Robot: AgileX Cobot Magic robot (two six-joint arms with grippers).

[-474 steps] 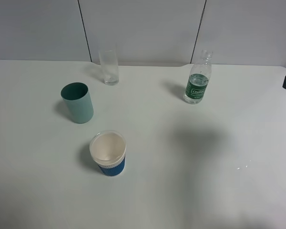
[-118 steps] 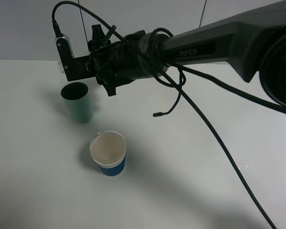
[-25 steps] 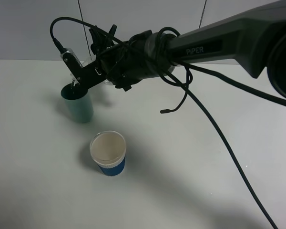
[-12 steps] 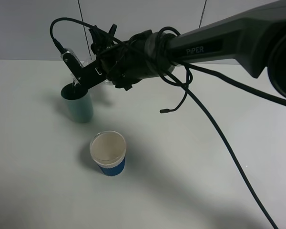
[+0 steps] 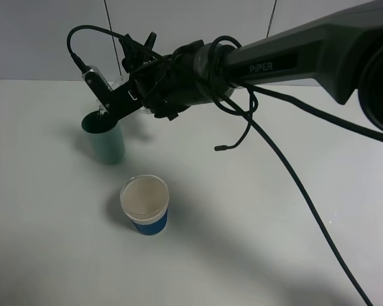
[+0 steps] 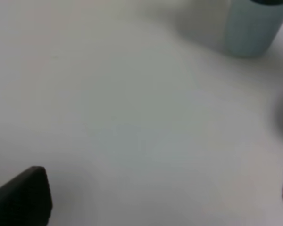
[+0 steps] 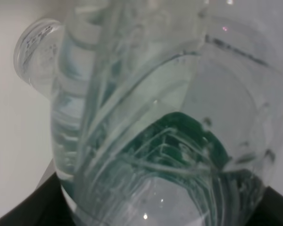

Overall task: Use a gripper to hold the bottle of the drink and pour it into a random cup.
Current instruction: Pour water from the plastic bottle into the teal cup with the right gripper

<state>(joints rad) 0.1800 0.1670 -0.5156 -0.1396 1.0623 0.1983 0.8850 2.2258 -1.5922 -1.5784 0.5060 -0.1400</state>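
My right gripper (image 5: 108,102) reaches across to the left and hangs tilted just above the rim of the teal cup (image 5: 105,140). It is shut on the bottle of the drink (image 7: 155,117). That clear bottle fills the right wrist view, with liquid inside and dark green showing through it. From the high camera the bottle is mostly hidden by the black gripper and cables. A blue paper cup (image 5: 144,204) with a white inside stands nearer the front. The left gripper (image 6: 154,190) shows only as dark tips at two corners, wide apart, with the teal cup (image 6: 252,28) ahead of it.
The thick black right arm (image 5: 293,54) and its loose cables (image 5: 287,172) span the back and right of the white table (image 5: 255,242). White wall panels stand behind the table.
The bottle has left its spot at the back right and is in the right gripper over the teal cup. The gripper has tipped down toward the rim. Nothing moved in the last second.
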